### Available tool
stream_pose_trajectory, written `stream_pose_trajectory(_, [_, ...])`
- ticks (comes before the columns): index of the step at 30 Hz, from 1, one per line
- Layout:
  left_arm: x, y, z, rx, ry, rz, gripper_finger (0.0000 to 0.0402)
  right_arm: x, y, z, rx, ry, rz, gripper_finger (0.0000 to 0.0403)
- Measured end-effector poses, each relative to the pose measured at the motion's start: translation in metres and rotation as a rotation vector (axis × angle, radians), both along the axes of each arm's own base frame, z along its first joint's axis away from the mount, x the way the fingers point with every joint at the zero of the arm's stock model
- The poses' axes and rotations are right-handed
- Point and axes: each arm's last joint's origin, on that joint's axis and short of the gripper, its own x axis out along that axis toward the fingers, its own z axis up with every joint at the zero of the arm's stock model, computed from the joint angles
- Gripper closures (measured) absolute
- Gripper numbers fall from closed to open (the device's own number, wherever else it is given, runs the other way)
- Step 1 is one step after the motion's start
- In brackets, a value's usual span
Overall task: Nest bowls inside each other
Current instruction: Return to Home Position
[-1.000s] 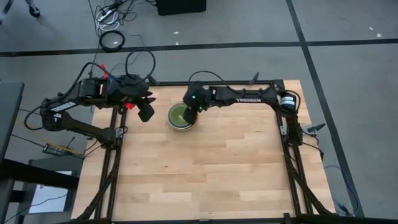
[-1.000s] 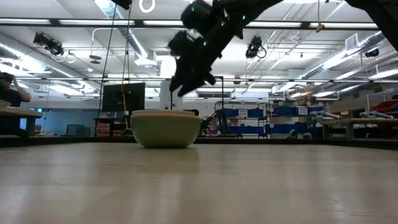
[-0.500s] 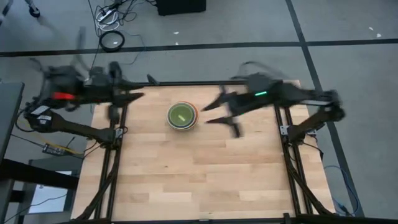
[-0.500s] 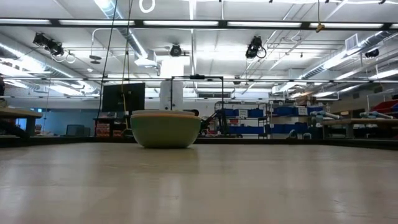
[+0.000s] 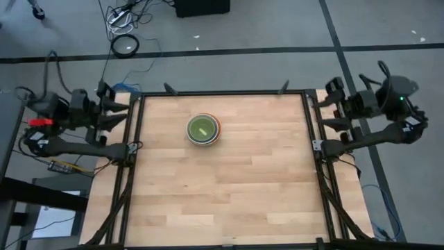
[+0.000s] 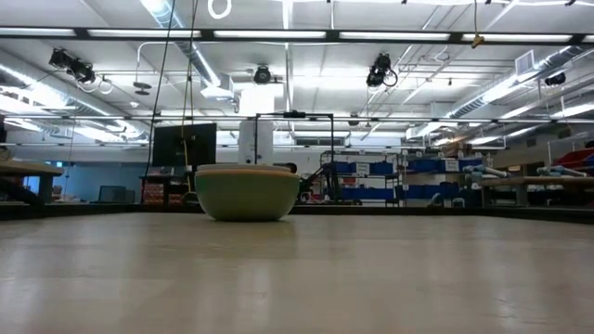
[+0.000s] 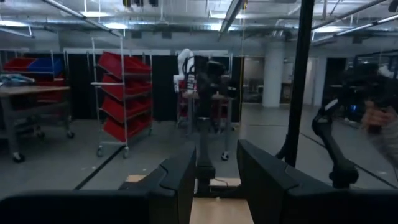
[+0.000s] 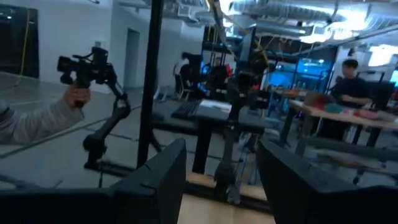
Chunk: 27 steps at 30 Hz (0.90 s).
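The bowls sit as one nested stack (image 5: 203,130) on the wooden table, a little left of centre and toward the far edge. In the low view the stack (image 6: 248,193) shows a sage green outer wall resting on its base, with an orange rim just above it. From above, the inside looks green. My left gripper (image 5: 116,110) hangs open over the table's left rail, pointing level across the table. My right gripper (image 5: 331,105) stands open over the right rail, also level. Both wrist views show open fingers, the left gripper (image 7: 214,180) and the right gripper (image 8: 224,180), with nothing between them.
A dark metal frame (image 5: 222,92) runs around the table. Bare wood lies on all sides of the stack. Beyond the table, a person's hand holds a handle device (image 8: 78,78), and another person sits at a bench (image 8: 351,81).
Both arms have drawn back from the bowls. The left gripper went to the table's left edge, and the right gripper rose and swung to the right edge. Both tipped from pointing down to pointing level. The stack stayed where it was.
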Motion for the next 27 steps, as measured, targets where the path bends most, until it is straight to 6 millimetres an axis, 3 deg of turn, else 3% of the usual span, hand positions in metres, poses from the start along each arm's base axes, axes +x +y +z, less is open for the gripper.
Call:
stream_pose_trajectory(5, [0.002,0.0,-0.047,-0.033,-0.01,-0.007,0.0275,-0.031,-0.004,-0.044,0.091,-0.042,-0.061,0.0218])
stream_pose_trajectory(11, [0.005,0.0,-0.094,-0.038,-0.05,-0.009,0.0275,-0.039,-0.005,-0.103,0.145,-0.102,-0.072,0.0219])
stream_pose_trajectory(18, [0.016,0.001,-0.155,-0.016,-0.008,0.006,0.0275,-0.012,-0.006,-0.18,0.234,-0.065,-0.127,0.0218])
stream_pose_trajectory(22, [0.037,0.001,-0.189,0.009,0.058,-0.001,0.0275,0.011,-0.005,-0.226,0.229,-0.032,-0.132,0.0218])
stream_pose_trajectory(27, [0.053,0.0,-0.219,0.041,0.024,-0.035,0.0275,0.021,-0.006,-0.253,0.214,-0.076,-0.16,0.0217])
